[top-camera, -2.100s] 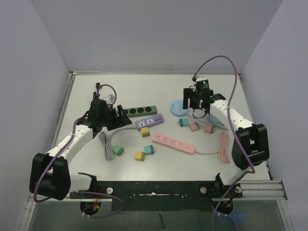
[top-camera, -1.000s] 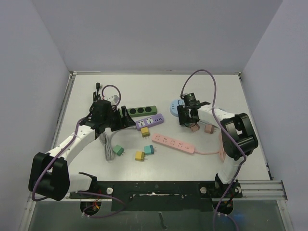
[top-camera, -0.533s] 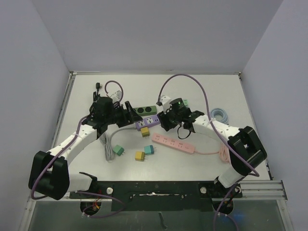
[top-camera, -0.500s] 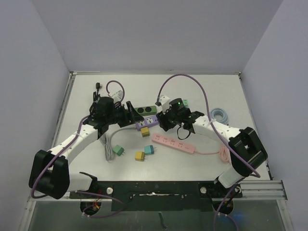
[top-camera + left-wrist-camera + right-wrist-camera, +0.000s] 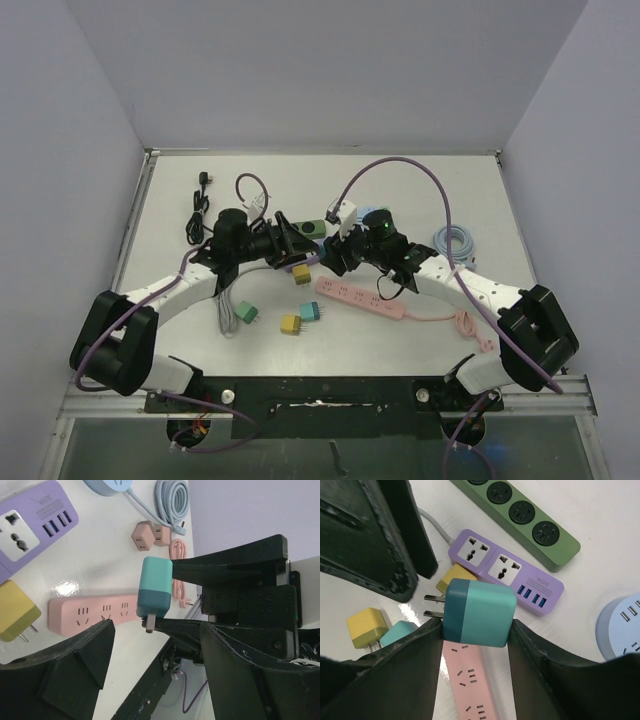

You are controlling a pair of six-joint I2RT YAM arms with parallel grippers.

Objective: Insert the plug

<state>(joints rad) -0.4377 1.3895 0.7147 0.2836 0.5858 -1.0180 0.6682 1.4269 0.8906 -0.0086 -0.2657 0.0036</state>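
My right gripper (image 5: 476, 626) is shut on a two-tone teal plug (image 5: 482, 612), its two prongs pointing left. The plug hangs high above the table, by the right end of the purple power strip (image 5: 506, 572). In the top view the right gripper (image 5: 336, 256) sits mid-table, facing my left gripper (image 5: 295, 243). My left gripper (image 5: 156, 645) is open with nothing in it, and the held plug (image 5: 156, 587) shows just beyond its fingers. The purple strip (image 5: 30, 530) lies at the upper left of the left wrist view.
A green power strip (image 5: 312, 228) lies behind the grippers. Loose yellow (image 5: 290, 323), teal (image 5: 310, 311) and green (image 5: 245, 313) plugs sit toward the front. Two pink plugs (image 5: 147, 535), a blue round socket (image 5: 622, 625) and a blue cable coil (image 5: 452, 240) are to the right. A black cable (image 5: 198, 205) lies back left.
My right arm has swung from the back right to mid-table carrying the teal plug. My left gripper has shifted right toward it, still open.
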